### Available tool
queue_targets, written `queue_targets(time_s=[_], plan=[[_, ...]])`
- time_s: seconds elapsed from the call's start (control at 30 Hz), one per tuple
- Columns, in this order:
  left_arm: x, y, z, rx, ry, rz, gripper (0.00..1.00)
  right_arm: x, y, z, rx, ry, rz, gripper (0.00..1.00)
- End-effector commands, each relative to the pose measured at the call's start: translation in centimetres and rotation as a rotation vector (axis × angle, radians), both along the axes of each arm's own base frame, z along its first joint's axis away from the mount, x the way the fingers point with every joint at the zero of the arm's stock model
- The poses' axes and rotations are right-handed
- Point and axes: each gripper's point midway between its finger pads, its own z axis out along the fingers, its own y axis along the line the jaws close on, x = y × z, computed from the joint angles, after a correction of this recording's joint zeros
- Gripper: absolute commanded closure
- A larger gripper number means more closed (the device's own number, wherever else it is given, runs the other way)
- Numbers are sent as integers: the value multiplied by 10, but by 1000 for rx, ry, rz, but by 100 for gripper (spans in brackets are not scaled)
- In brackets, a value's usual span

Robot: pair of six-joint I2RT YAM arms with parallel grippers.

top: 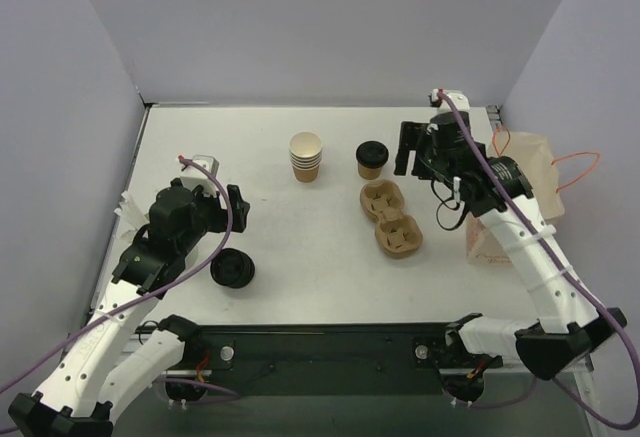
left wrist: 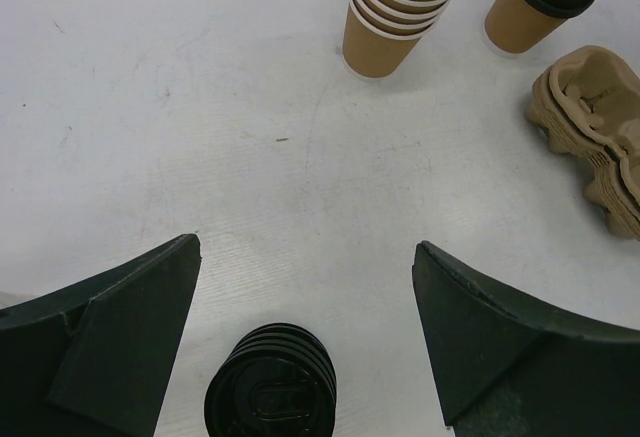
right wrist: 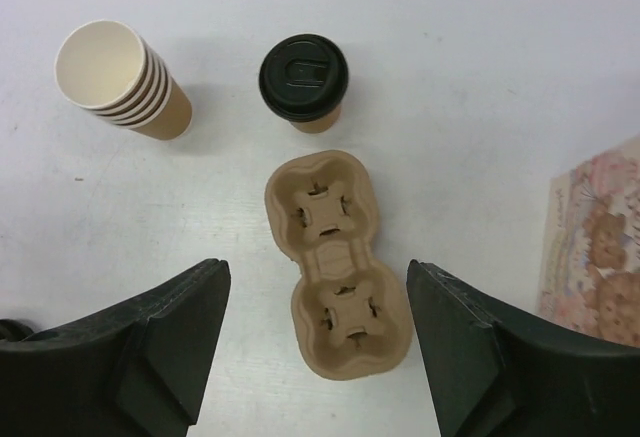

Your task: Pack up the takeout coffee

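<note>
Both arms rise from the near edge of the white table (top: pixel 300 232), and neither carries anything: the left gripper (left wrist: pixel 305 247) hangs with its jaws spread wide over bare tabletop, and the right gripper (right wrist: pixel 315 267) stands likewise parted and empty above the pulp cup carrier (top: pixel 390 219). A patterned paper bag (top: pixel 520 182) lies at the right edge, beside the right arm. The carrier's wells are vacant. Beyond its far end, close to it but seemingly not touching, stands the takeout coffee (top: pixel 371 159), upright on the table with its black lid (right wrist: pixel 304 72) seated on it, so it is not yet packed. A stack of nested cups (top: pixel 306 157) stands to its left, well apart, and a short pile of spare lids (top: pixel 232 270) sits just under the left gripper. The cup will likely handle as a light, thin-walled thing, stiffest near the rolled rim under the lid and easily dented lower down; whether it holds liquid cannot be told, so it should be kept level. The lid is smooth plastic and only pressed on, a poor place to lift. The better hold seems to be across the paper wall just below the lid, where the taper helps keep it from sliding down, squeezed gently.
</note>
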Motion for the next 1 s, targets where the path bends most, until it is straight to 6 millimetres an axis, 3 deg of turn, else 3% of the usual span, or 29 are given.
queue_targets(time_s=[0.0, 0.23, 0.37, 0.43, 0.6, 0.73, 0.77, 0.97], plan=[[0, -3, 9, -18, -28, -2, 3, -32, -52, 13, -84, -10, -162, 26], [-2, -8, 11, -23, -32, -30, 3, -53, -124, 35, -291, -39, -353, 26], [-3, -10, 11, -27, -30, -43, 3, -56, -153, 47, -319, -28, -419, 25], [-4, -9, 11, -26, -32, -45, 3, -55, -163, 43, -308, 0, -431, 24], [-5, -5, 11, -11, -41, -25, 3, -42, -171, 21, -245, 91, -393, 21], [-5, -6, 11, -6, -38, -29, 3, -25, -165, -10, -210, 202, -315, 21], [-5, -6, 12, -7, -39, -31, 3, -24, -175, -14, -206, 219, -338, 22], [-6, -7, 14, -12, -50, -37, 3, -8, -183, -34, -180, 290, -319, 38]])
